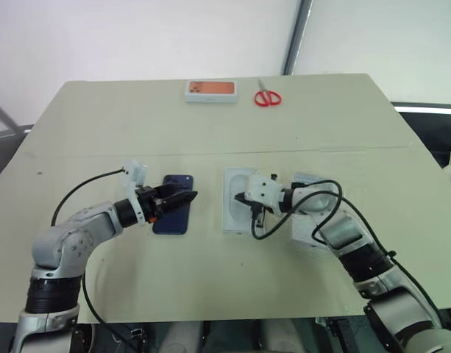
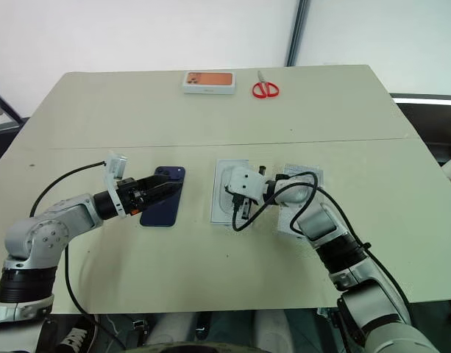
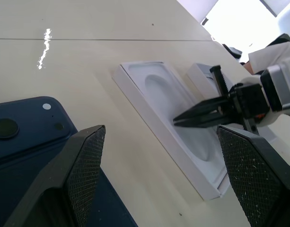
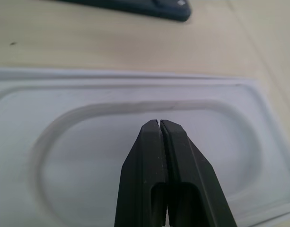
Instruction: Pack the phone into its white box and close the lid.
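now | left pincer (image 1: 187, 198) spread over phone (image 1: 173, 213) | right pincer (image 4: 160, 124) pressed together above white box (image 4: 21, 94)

My left gripper (image 1: 187, 198) fingers spread wide, arm bent, reaching inward toward centre. My right gripper (image 1: 240, 197) pinched closed, angled downward, forearm reaching inward; tips facing each other, apart.
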### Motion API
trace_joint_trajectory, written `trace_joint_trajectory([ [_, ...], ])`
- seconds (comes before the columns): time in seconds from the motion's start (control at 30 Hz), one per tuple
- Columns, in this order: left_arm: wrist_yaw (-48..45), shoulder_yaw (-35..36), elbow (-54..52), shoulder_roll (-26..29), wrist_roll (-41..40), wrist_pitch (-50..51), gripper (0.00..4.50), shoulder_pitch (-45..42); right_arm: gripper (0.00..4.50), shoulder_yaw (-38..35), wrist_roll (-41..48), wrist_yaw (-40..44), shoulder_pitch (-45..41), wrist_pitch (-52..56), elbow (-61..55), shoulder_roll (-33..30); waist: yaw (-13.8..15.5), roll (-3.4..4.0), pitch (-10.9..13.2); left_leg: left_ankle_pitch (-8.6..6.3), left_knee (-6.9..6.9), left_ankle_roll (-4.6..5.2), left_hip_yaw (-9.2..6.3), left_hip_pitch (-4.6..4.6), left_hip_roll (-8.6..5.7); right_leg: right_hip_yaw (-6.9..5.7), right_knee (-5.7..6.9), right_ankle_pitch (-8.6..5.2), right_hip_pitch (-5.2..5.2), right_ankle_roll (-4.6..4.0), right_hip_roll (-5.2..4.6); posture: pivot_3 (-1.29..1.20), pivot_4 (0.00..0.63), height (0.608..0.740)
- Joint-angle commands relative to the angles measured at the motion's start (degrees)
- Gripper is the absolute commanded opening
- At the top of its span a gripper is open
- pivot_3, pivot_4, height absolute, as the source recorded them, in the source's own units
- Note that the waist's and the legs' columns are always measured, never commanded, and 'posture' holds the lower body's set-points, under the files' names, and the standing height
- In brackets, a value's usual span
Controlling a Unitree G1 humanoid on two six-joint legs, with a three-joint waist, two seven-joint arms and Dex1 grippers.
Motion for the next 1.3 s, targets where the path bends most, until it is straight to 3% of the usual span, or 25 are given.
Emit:
trace_joint_trajectory([
  [0.03, 0.07, 1.12, -1.66, 0.36, -0.39, 0.02, 4.0, -0.15, 0.09, 0.28, 0.78, 1.95, 0.55, -0.07, -3.79, -0.34, -0.07, 0.0, 0.0, 0.0, 0.0, 0.0, 0.01, 0.0, 0.0, 0.01, 0.0, 0.0, 0.0, 0.0, 0.0, 0.0, 0.15, 0.74],
  [0.6, 0.62, 0.72, -1.02, -0.25, -0.46, 0.92, 4.0, -1.26, 0.09, -0.13, 6.54, 10.09, 2.25, 6.31, -12.19, -3.05, 0.06, -0.01, 0.0, -0.01, 0.01, 0.01, -0.01, 0.0, 0.0, 0.0, 0.0, 0.0, 0.02, 0.0, 0.0, 0.0, 0.15, 0.74],
  [0.9, 1.05, 0.79, -1.28, -0.68, -0.54, 1.37, 4.0, -1.53, 0.09, 2.37, 2.82, 11.07, 2.14, 3.39, -11.89, -5.36, 0.07, -0.01, 0.0, 0.0, 0.02, 0.0, -0.01, 0.0, 0.01, -0.01, 0.0, 0.0, 0.02, 0.0, 0.0, 0.0, 0.15, 0.74],
  [1.3, 0.93, 0.62, -1.09, -1.1, -0.39, 1.41, 4.0, -1.65, 0.09, -4.06, 11.37, 11.52, -2.59, 9.59, -12.9, -3.02, 0.08, -0.01, 0.0, 0.0, 0.02, 0.0, -0.01, 0.0, 0.01, -0.01, 0.0, 0.0, 0.01, 0.0, -0.01, 0.0, 0.15, 0.74],
])
